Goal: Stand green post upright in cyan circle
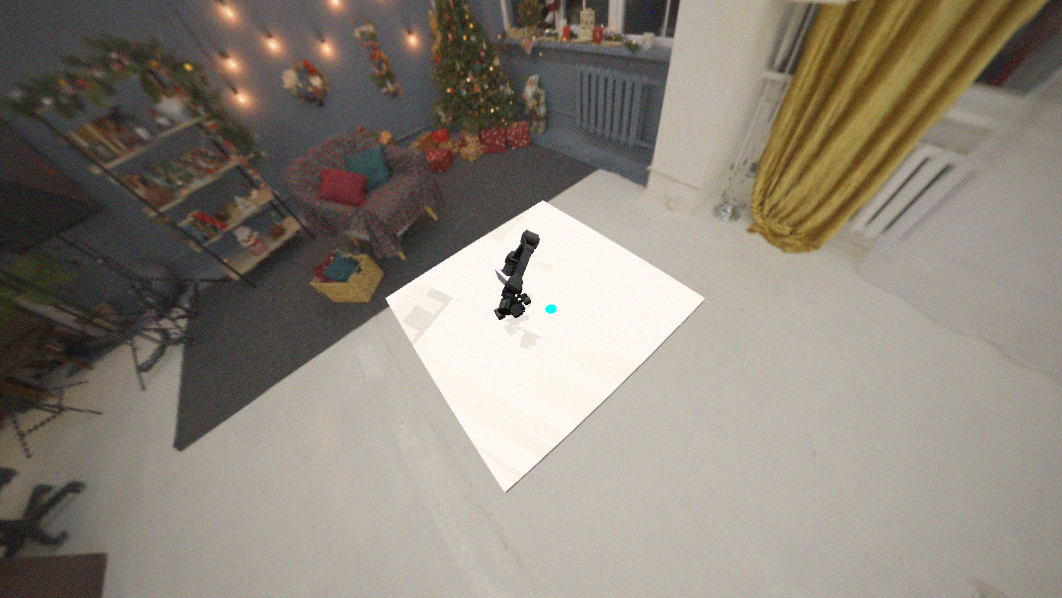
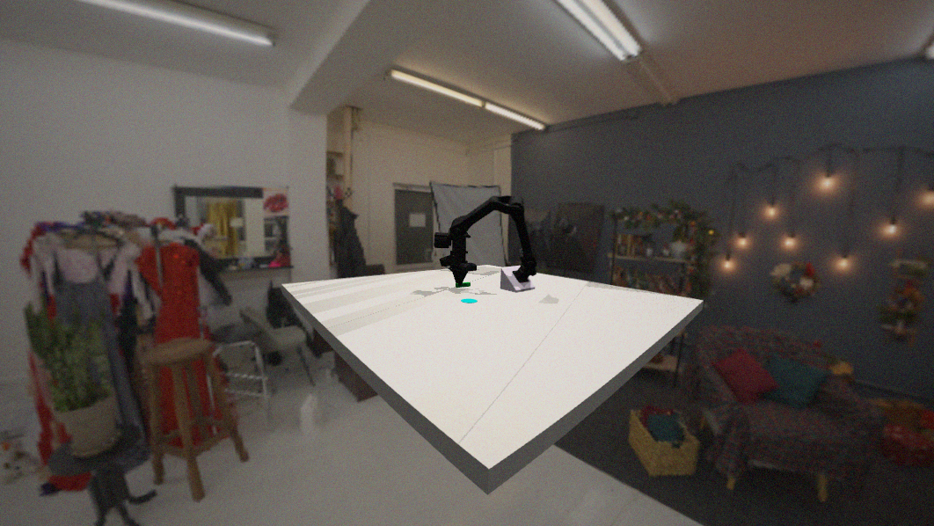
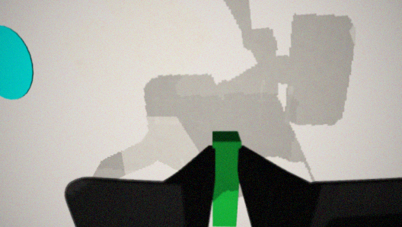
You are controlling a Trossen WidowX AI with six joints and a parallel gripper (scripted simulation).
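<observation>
Item 1. Black parallel-jaw pincer on a black six-joint arm. State: fingers drawn nearly together and clamped on item 2, one black finger pressed to each long side of it. In the exterior view the pincer points straight down, its tips low over the table.

Item 2. Slender green square-section post. Position: held between the pincer's fingers, running lengthwise along the gap, with its dark far end projecting just past the fingertips. In the exterior view only a small green patch shows below the fingertips, at or just above the table surface; whether it touches the surface cannot be told. In the top view the arm hides it.

Item 3. Flat cyan circle marked on the table. Position: at the left edge of the wrist view, partly cut off, well apart from the post. In the exterior view it lies on the table nearer the camera than the pincer; in the top view it sits just right of the arm's end.

Item 4. Large white slab table, carrying the arm's grey wedge-shaped base and grey shadows of the arm.
</observation>
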